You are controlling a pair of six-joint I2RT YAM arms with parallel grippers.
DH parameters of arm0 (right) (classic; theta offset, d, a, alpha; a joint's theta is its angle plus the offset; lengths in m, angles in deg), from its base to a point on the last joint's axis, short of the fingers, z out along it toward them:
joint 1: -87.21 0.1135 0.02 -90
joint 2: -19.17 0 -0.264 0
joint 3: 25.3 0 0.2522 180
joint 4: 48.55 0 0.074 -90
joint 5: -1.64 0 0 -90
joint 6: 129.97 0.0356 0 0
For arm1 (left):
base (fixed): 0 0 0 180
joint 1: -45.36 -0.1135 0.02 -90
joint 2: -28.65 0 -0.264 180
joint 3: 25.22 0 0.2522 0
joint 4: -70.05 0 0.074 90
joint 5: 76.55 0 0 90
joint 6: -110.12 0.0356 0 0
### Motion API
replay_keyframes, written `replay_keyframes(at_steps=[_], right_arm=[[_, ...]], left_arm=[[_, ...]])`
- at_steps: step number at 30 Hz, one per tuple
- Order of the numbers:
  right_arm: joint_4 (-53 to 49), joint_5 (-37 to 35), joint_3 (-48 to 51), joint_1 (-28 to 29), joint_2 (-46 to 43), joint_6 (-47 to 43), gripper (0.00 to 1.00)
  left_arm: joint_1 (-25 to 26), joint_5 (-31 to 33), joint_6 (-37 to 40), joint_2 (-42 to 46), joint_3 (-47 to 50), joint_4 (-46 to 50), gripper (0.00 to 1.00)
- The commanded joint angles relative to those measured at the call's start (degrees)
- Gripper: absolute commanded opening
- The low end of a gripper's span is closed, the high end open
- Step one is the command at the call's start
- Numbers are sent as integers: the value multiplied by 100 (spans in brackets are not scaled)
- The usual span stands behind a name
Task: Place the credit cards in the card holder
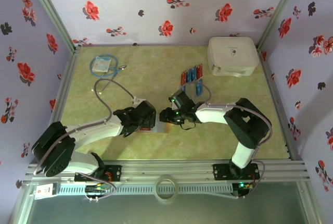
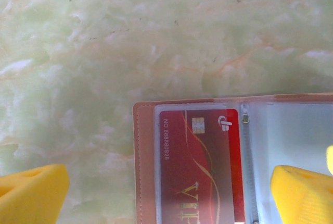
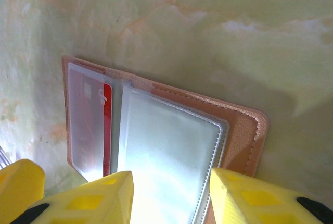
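The card holder (image 2: pixel 143 161) lies open and flat on the table, its brown cover (image 3: pixel 244 130) framing greyish clear pockets. A red credit card (image 2: pixel 200 172) sits inside its left pocket. The right clear pocket (image 3: pixel 166 151) shows nothing inside. My left gripper (image 2: pixel 166 195) stands wide open over the holder, one yellow finger on either side. My right gripper (image 3: pixel 171 203) is open part way, its fingertips (image 3: pixel 106 195) straddling the empty clear pocket. Several more red and blue credit cards (image 1: pixel 191 75) lie in a row further back. In the top view both grippers (image 1: pixel 143 117) (image 1: pixel 169 114) meet over the holder (image 1: pixel 157 126).
A big white box (image 1: pixel 232 56) stands at the back right. A blue stethoscope (image 1: pixel 103 65) lies at the back left, coiled around a small white packet. Flowered walls close in the table on three sides.
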Motion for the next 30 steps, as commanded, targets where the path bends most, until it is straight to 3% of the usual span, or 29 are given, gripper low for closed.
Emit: replay_keyframes(at_steps=[1,23,30], right_arm=[[2,182,-132,48,157,84,43],[-88,371,-724,89,400,225,42],[-576,-97,-746,80,189,-58,40]], left_arm=[[-67,207,-52,161,150,30,100],[-160,182,-49,384,561,-61,100],[-157,-261,124,324,670,-416,100]])
